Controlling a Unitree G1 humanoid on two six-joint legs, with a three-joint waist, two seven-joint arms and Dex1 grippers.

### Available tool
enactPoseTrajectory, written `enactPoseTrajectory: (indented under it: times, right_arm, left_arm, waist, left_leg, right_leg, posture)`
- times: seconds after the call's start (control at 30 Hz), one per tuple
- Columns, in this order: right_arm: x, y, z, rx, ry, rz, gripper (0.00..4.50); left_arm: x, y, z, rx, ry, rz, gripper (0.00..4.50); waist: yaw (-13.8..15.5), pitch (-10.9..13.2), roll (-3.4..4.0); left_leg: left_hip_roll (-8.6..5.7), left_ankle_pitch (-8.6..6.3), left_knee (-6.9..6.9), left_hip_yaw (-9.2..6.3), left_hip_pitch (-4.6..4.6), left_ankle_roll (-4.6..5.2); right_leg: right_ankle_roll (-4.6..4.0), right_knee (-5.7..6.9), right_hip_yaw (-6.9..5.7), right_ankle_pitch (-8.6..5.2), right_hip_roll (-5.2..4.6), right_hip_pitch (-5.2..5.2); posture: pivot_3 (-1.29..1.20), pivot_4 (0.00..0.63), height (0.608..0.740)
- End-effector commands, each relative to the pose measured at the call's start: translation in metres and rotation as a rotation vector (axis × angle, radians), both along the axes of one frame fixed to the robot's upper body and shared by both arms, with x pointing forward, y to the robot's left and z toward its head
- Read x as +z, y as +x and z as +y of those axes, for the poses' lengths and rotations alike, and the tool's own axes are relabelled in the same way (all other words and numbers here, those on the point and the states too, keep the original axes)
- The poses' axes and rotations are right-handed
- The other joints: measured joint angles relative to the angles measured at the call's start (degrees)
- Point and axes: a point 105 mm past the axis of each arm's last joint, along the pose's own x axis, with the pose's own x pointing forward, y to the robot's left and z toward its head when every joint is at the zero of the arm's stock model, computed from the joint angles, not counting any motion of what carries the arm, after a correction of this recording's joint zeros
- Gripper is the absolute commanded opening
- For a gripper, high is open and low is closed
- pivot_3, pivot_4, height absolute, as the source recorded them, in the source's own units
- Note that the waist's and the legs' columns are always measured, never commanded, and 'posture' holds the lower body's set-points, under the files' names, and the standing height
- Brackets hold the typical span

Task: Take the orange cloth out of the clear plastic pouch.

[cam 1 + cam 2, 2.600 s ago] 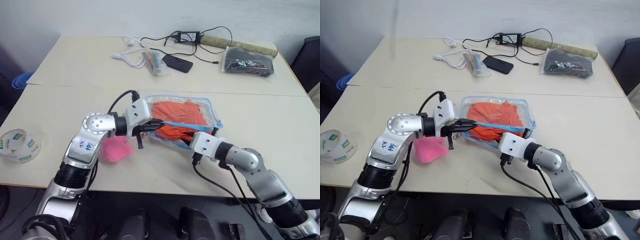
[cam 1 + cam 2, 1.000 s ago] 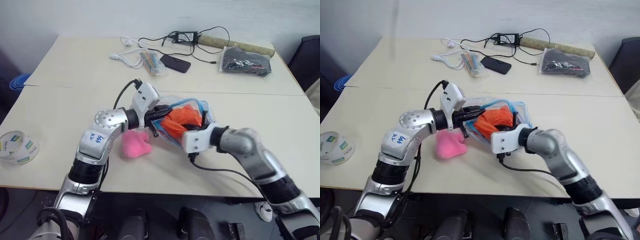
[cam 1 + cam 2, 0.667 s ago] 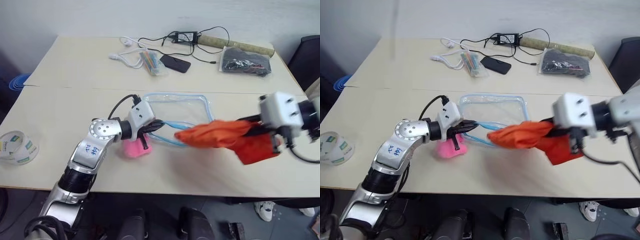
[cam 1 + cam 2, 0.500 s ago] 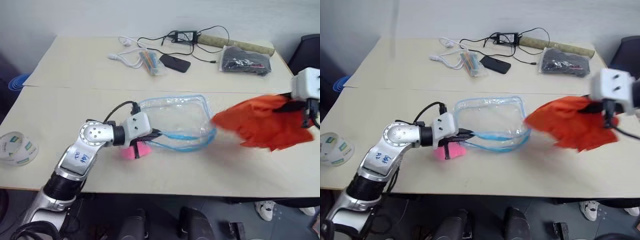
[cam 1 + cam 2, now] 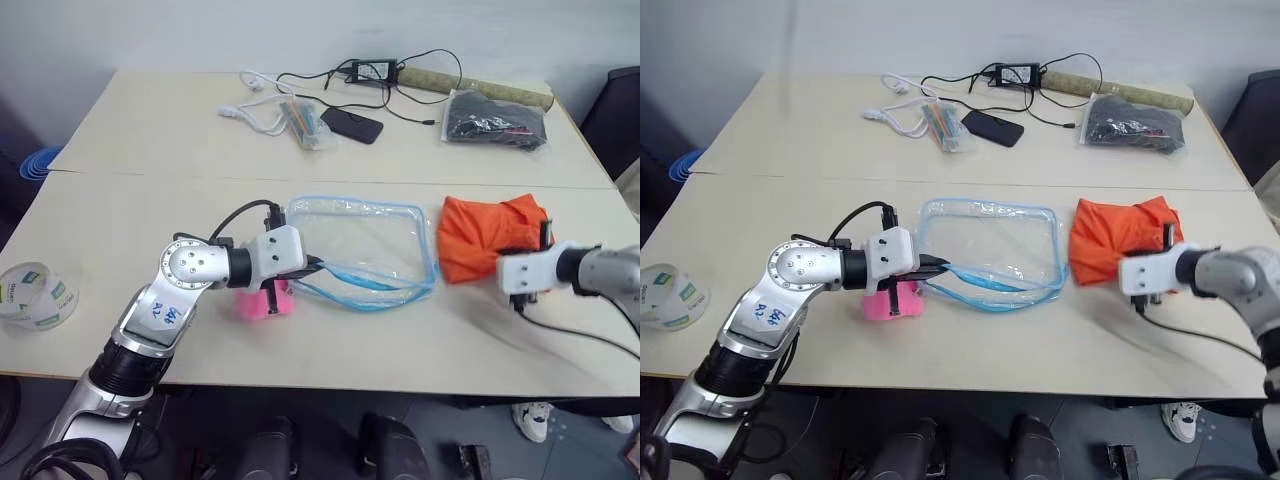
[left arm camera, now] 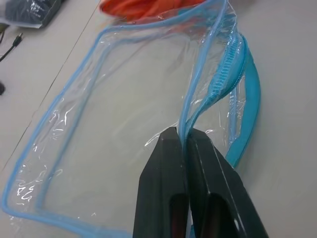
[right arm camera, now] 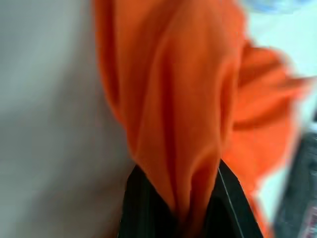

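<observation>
Left gripper (image 6: pixel 187 139) is pinching the light-blue zipper edge of the clear plastic pouch (image 5: pixel 355 240), its two black fingers (image 6: pixel 163 168) pressed together on the trim. That arm is reaching in from the near left side of the table (image 5: pixel 150 130), and the pouch is lying flat in the middle of the near half of the table, with its mouth gaping toward the front edge and its inside showing bare table through the plastic. A loose blue strip of zipper is curling out along the pouch's near side.

Right gripper (image 7: pixel 185 198) is clamped on a fold of the orange cloth (image 5: pixel 490 235), with fabric bunching up between its black fingers. The cloth is sitting outside the pouch, crumpled in a low heap on the table just beside the pouch's right end, and the white wrist block of the right arm is resting close against the heap's near edge.

A pink plush (image 5: pixel 262 300) is lying under the left gripper, just off the pouch's left corner, partly hidden by the arm. A roll of clear tape (image 5: pixel 35 290) is sitting near the table's left edge. On the far half of the table, well apart from the pouch, a black phone (image 5: pixel 353 125), a packet of coloured sticks (image 5: pixel 308 122), white cables (image 5: pixel 262 110), a black power adapter (image 5: pixel 372 71) and a bag of dark contents (image 5: pixel 497 122) are lying spread out
</observation>
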Motion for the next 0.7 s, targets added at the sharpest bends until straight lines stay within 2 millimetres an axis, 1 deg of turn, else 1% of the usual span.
enactPoseTrajectory:
  times: [0.03,0.07,0.1,0.17,0.23,0.27,0.3,0.4,0.47,0.53,0.6,0.7]
  right_arm:
    - [0.011,-0.004,0.001,-0.044,0.111,-0.003,0.98]
    - [0.014,-0.007,0.001,-0.046,0.136,0.014,1.27]
    - [0.017,-0.010,0.002,-0.044,0.147,0.030,1.59]
    - [0.020,-0.018,0.001,-0.040,0.167,0.075,2.31]
    - [0.023,-0.026,-0.002,-0.050,0.184,0.119,2.92]
    - [0.026,-0.031,-0.004,-0.056,0.206,0.143,3.34]
    - [0.031,-0.035,-0.006,-0.074,0.245,0.167,3.70]
    - [0.043,-0.052,-0.008,-0.108,0.391,0.284,4.50]
    - [0.058,-0.063,-0.012,-0.138,0.517,0.347,4.50]
    - [0.079,-0.071,-0.032,-0.233,0.653,0.388,4.50]
    - [0.091,-0.079,-0.060,-0.364,0.747,0.437,4.50]
    - [0.099,-0.093,-0.091,-0.481,0.842,0.477,4.50]
  left_arm:
    - [0.014,0.000,0.004,0.029,-0.036,-0.013,0.54]
    - [0.015,-0.002,0.006,0.034,-0.045,0.007,0.73]
    - [0.015,-0.005,0.008,0.035,-0.052,0.022,1.02]
    - [0.017,-0.008,0.013,0.047,-0.076,0.045,1.65]
    - [0.023,-0.012,0.019,0.066,-0.111,0.061,2.24]
    - [0.026,-0.014,0.022,0.070,-0.120,0.063,2.65]
    - [0.029,-0.018,0.026,0.071,-0.128,0.073,2.91]
    - [0.040,-0.031,0.036,0.060,-0.165,0.110,3.75]
    - [0.048,-0.045,0.048,0.042,-0.188,0.172,4.38]
    - [0.059,-0.064,0.071,0.009,-0.186,0.240,4.45]
    - [0.067,-0.065,0.104,0.077,-0.168,0.269,4.45]
    - [0.079,-0.063,0.144,0.152,-0.145,0.290,4.45]
  waist:
    - [0.0,0.0,0.00]
    - [0.0,0.0,0.00]
    - [0.0,0.0,0.00]
    - [-0.1,0.0,0.00]
    - [0.0,0.0,0.00]
    - [0.0,0.0,0.00]
    - [0.1,0.0,0.00]
    - [0.3,0.0,0.00]
    - [0.3,0.0,0.00]
    - [0.1,0.0,0.02]
    - [0.0,0.0,0.09]
    - [0.0,0.0,0.12]
  left_leg:
    - [0.01,0.00,0.00,-0.06,0.04,0.00]
    - [0.02,0.00,0.00,-0.16,0.09,0.00]
    - [0.02,0.00,0.00,-0.29,0.08,0.00]
    - [0.02,0.00,0.00,-0.42,0.08,0.00]
    - [0.02,0.00,-0.01,-0.46,0.07,0.00]
    - [0.01,0.00,0.00,-0.47,0.06,0.00]
    - [0.01,0.00,0.00,-0.47,0.06,0.00]
    - [0.00,0.00,0.04,-0.53,0.05,0.00]
    - [0.01,-0.01,0.06,-0.58,0.06,0.01]
    - [0.02,-0.01,0.05,-0.60,0.05,0.02]
    - [0.03,-0.02,0.04,-0.55,0.07,0.01]
    - [0.03,-0.03,0.01,-0.50,0.19,0.01]
  right_leg:
    - [0.00,0.00,0.00,0.00,0.00,0.05]
    - [0.00,0.03,0.02,0.00,0.01,0.05]
    - [0.00,0.05,0.03,0.00,0.01,0.04]
    - [0.00,0.04,0.03,0.00,0.01,0.04]
    - [0.00,0.02,0.02,0.00,0.01,0.04]
    - [0.00,0.02,0.01,0.00,0.01,0.04]
    - [0.00,0.01,0.01,0.00,0.01,0.04]
    - [0.00,0.01,-0.02,0.00,0.00,0.08]
    - [0.00,-0.01,-0.03,0.00,0.00,0.12]
    - [0.00,0.00,-0.04,0.00,0.00,0.11]
    - [-0.01,0.01,-0.01,-0.01,0.01,0.07]
    - [-0.06,0.00,-0.04,-0.03,0.03,0.13]
  posture:
    - [0.00,0.150,0.740]
    - [0.00,0.150,0.740]
    - [0.00,0.150,0.740]
    - [0.00,0.150,0.740]
    - [0.00,0.150,0.740]
    - [0.00,0.150,0.740]
    - [0.00,0.150,0.740]
    - [0.00,0.150,0.740]
    - [0.00,0.150,0.740]
    - [0.00,0.150,0.740]
    - [0.00,0.150,0.740]
    - [0.00,0.150,0.740]
